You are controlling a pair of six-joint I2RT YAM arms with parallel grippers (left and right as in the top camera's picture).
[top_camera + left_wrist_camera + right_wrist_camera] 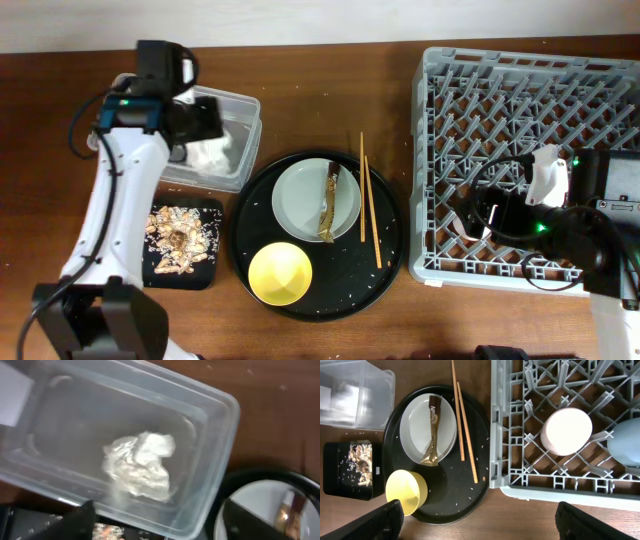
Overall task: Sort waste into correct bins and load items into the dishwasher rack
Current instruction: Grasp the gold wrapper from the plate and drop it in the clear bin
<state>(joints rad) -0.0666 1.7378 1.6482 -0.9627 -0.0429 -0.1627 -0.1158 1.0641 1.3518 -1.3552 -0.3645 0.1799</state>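
My left gripper (200, 125) (157, 527) is open and empty over the clear tub (245, 110) (220, 435), where the crumpled white tissue (213, 152) (141, 466) lies. Food scraps (178, 238) (359, 460) lie in the shallow black tray (205, 278). The plate (298, 195) (412, 425) holds the brown-gold wrapper (329, 203) (433, 430). The chopsticks (368, 200) (462, 420) and yellow bowl (280, 273) (406, 491) lie beside it. My right gripper (492, 215) (480, 525) is open and empty at the grey rack's (520, 110) (520, 480) front left corner. The pink cup (566, 431) and blue cup (626, 442) sit in the rack.
The plate, bowl and chopsticks lie on a large round black tray (390, 260) (450, 500) strewn with rice grains, between the bins and the rack. Bare wooden table shows in front of the rack and the round tray.
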